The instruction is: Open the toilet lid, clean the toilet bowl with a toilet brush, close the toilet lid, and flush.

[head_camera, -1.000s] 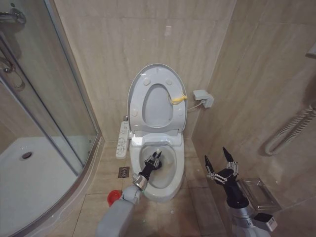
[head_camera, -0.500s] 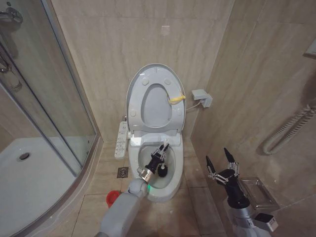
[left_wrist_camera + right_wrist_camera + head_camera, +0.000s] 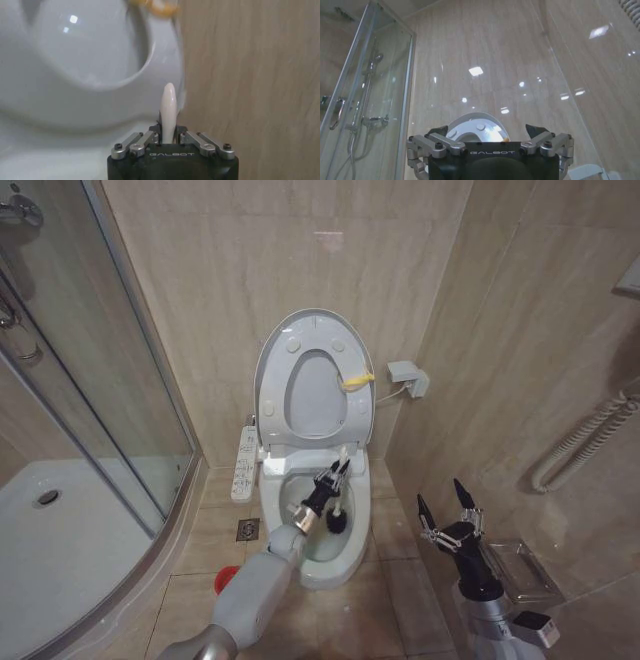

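Note:
The toilet lid [image 3: 312, 330] stands upright against the wall with the ring seat raised against it, a yellow tag [image 3: 357, 380] at its edge. Below it the toilet bowl [image 3: 322, 565] lies uncovered. My left gripper [image 3: 333, 477] reaches over the bowl and is shut on the toilet brush [image 3: 337, 523], whose dark head is down inside the bowl near its right wall. In the left wrist view the brush's white handle [image 3: 168, 107] rises between the fingers, with the lid [image 3: 90, 56] behind. The red cup holder [image 3: 228, 578] sits on the floor left of the pedestal. My right gripper [image 3: 445, 505] waits open to the right of the toilet.
A curved glass shower enclosure [image 3: 100, 410] and its white tray [image 3: 60, 560] take up the left. A control panel [image 3: 243, 463] hangs beside the bowl, above a floor drain [image 3: 250, 529]. A wall box [image 3: 410, 377], a coiled cord [image 3: 580, 445] and a metal holder [image 3: 520, 570] are on the right.
My left gripper has carried the brush toward the back right of the bowl, and the dark brush head now shows. The right arm has stayed put.

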Tool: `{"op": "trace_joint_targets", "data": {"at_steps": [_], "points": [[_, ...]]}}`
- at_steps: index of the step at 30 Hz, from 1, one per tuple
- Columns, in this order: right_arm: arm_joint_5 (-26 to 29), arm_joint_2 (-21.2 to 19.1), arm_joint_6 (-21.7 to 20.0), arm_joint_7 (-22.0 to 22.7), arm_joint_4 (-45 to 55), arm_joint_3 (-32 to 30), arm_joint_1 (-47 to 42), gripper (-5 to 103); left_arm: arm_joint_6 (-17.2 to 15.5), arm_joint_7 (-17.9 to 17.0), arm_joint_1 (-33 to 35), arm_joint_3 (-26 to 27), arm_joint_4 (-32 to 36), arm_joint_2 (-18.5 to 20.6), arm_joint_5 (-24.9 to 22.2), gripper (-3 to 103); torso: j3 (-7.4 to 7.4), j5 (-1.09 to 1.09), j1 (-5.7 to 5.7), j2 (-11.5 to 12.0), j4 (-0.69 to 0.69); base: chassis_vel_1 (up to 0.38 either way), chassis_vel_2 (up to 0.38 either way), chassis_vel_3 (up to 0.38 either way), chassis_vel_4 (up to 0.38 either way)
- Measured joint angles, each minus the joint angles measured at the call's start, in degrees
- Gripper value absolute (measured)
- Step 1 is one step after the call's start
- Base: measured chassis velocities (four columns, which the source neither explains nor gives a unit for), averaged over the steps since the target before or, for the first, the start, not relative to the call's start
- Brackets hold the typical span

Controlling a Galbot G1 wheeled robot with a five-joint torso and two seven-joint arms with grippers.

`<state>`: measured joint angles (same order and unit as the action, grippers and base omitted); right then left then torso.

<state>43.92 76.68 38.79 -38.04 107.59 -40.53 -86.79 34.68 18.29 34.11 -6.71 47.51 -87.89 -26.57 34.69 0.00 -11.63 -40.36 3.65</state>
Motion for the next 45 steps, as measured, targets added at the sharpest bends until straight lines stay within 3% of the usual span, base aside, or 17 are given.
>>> {"op": "trace_joint_targets", "data": {"at_steps": [3, 9, 17, 23, 28, 31, 39, 41, 45], "points": [[0.0, -0.1, 0.0, 0.0, 0.0, 0.0, 0.0, 100, -1.2, -3.0, 0.3, -0.8, 0.7, 1.0, 1.0, 19, -0.01, 0.0, 0.0, 0.0, 0.0, 0.0, 0.0, 0.0, 0.0], [0.3, -0.5, 0.0, 0.0, -0.5, -0.4, 0.3, 100, -6.7, -11.3, 0.8, -6.6, 12.4, 4.2, -1.5, 19, -0.01, -0.01, 0.0, 0.0, 0.06, 0.0, 0.0, 0.0, 0.0], [0.5, -0.4, 0.2, -0.6, -1.6, -0.3, 0.4, 100, -11.6, -15.5, -0.2, -12.0, 9.9, 6.2, -0.1, 19, -0.01, 0.0, 0.01, 0.0, 0.02, 0.0, 0.0, 0.0, 0.0], [1.3, -0.9, 0.3, -0.9, -2.4, -0.4, 1.1, 100, -11.6, -14.2, -2.9, -16.1, 13.8, 8.6, -1.3, 19, 0.0, 0.0, 0.0, 0.0, 0.04, 0.0, 0.0, 0.0, 0.0], [1.7, -1.0, 0.4, -1.2, -2.8, -0.3, 1.3, 100, -9.8, -11.7, -4.5, -17.2, 10.7, 9.2, -2.0, 19, 0.0, 0.0, 0.0, 0.0, 0.04, 0.0, 0.0, 0.0, 0.0], [2.1, -1.2, 0.6, -1.6, -3.1, -0.1, 1.3, 100, -9.1, -11.0, -5.6, -19.1, 9.1, 9.8, -5.0, 19, 0.0, 0.01, 0.0, 0.0, -0.02, 0.0, 0.0, 0.0, 0.0], [2.3, -1.6, 0.6, -1.7, -3.1, 0.0, 1.2, 100, -5.5, -7.3, -9.3, -18.7, 7.8, 5.8, -6.8, 19, 0.0, 0.0, 0.0, 0.0, 0.07, 0.0, 0.0, 0.0, 0.0], [2.3, -1.6, 0.6, -1.7, -3.1, 0.0, 1.1, 100, -5.0, -5.9, -9.4, -18.8, 4.8, 5.3, -6.4, 19, 0.0, 0.0, 0.0, 0.0, 0.04, 0.0, 0.0, 0.0, 0.0], [2.3, -1.6, 0.6, -1.8, -3.1, 0.0, 1.1, 100, -6.2, -6.7, -9.1, -20.3, 3.4, 6.3, -6.9, 19, 0.0, 0.0, 0.0, 0.0, -0.01, 0.0, 0.0, 0.0, 0.0]]}}
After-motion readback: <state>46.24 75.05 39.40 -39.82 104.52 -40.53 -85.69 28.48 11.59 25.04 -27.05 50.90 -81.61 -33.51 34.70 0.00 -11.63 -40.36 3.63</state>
